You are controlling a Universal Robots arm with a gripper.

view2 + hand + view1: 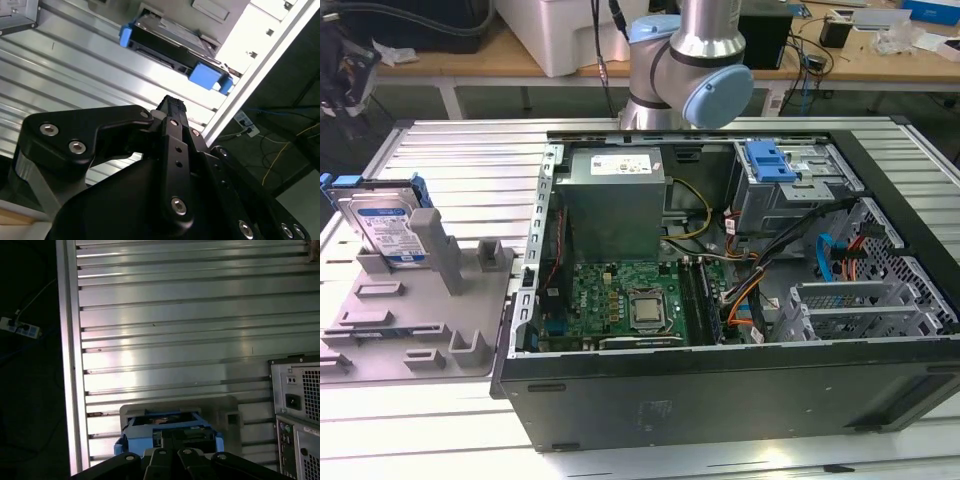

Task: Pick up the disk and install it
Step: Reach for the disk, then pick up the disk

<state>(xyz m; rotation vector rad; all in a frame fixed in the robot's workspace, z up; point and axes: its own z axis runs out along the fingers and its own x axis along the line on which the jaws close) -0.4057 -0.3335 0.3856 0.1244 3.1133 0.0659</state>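
- On the exterior view's left, upon the ribbed metal table [450, 150]: grey fixture [420, 320], a moulded tray with several upright posts.
- Disk [385, 225]: stands on edge in the fixture, tilted back, label face showing, blue rails around its edges. It leans by a tall grey post and sits well apart from the case. In both wrist views it sits beyond the fingertips [170, 42] [150, 421], blue rail ends at either side.
- Gripper [171, 106] [174, 436]: black, two-fingered. The fingers appear drawn together with nothing between them, though the angle is poor. It points toward the disk and is clear of it, not touching.
- Arm [690, 60]: silver tube with pale blue joint caps, rising behind the case at the far side of the table.
- Case [720, 400]: black tower lying on its side, panel off, interior up. Its rear face with vents shows in the first wrist view [300, 410].
- Inside the case: grey power supply [615, 200] at the far side; green board [620, 295] with a bare processor [647, 310]; metal drive cage [790, 195] topped by a blue bracket [770, 160]; loose cables [750, 290], orange, yellow and black, between board and cage.
- Power strip [20, 327]: white, on the dark floor beside the table edge.
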